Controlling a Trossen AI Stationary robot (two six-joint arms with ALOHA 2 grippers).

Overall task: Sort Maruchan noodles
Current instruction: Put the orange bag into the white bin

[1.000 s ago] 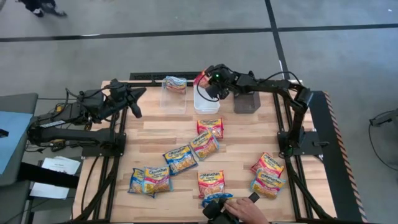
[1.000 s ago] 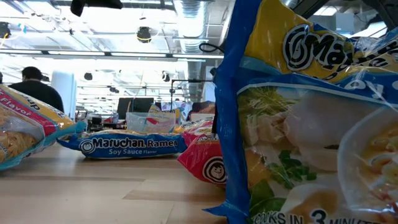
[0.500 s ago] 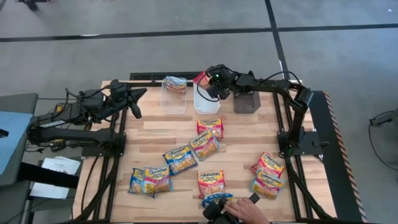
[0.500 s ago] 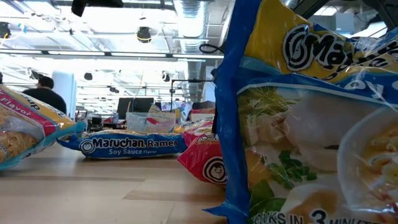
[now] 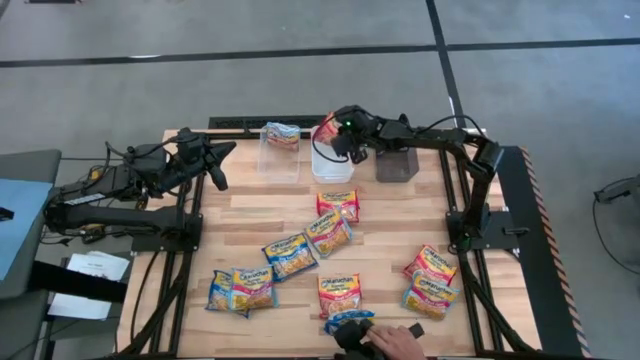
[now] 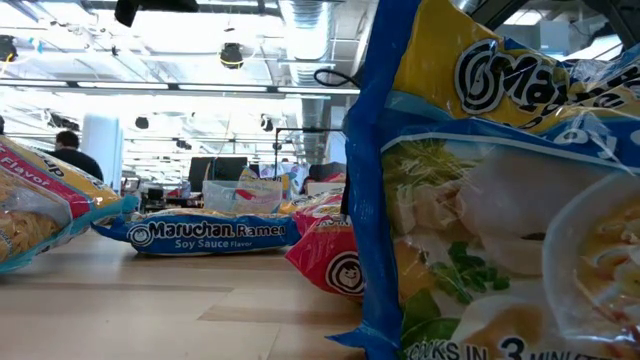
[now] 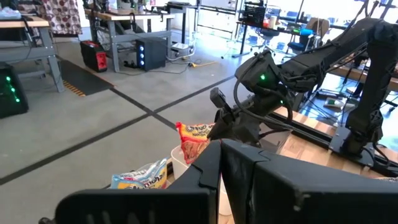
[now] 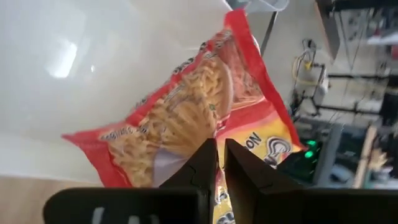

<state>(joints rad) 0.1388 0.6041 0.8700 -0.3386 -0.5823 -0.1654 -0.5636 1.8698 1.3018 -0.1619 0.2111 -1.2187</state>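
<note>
My right gripper (image 5: 331,141) hovers over the white bin (image 5: 332,166) at the table's far side, shut on a red Maruchan noodles packet (image 5: 322,128), which also shows in the left wrist view as the red packet (image 7: 194,138). A clear bin (image 5: 279,158) beside it holds a blue packet (image 5: 282,133). Several more packets lie flat on the wooden table, among them a red one (image 5: 339,205) and a blue one (image 5: 290,255). My left gripper (image 5: 216,168) waits shut above the table's far left, holding nothing. My right gripper pinches the red packet between its two fingers, near the end with the yellow logo (image 8: 219,127). The fingers slant down at it from the table's right. The packet is lifted clear and sticks out past the fingertips over the white bin's inside, tilted.
A grey bin (image 5: 397,164) stands right of the white one. A person's hand (image 5: 397,341) is at the near edge by a blue packet (image 5: 350,320). Two packets (image 5: 430,283) lie near the right edge. In the low view a blue packet (image 6: 500,200) fills the right half.
My right gripper has stayed over the white bin and rolled its wrist a little, tipping the red packet with it. The person's hand at the near edge has drawn back slightly.
</note>
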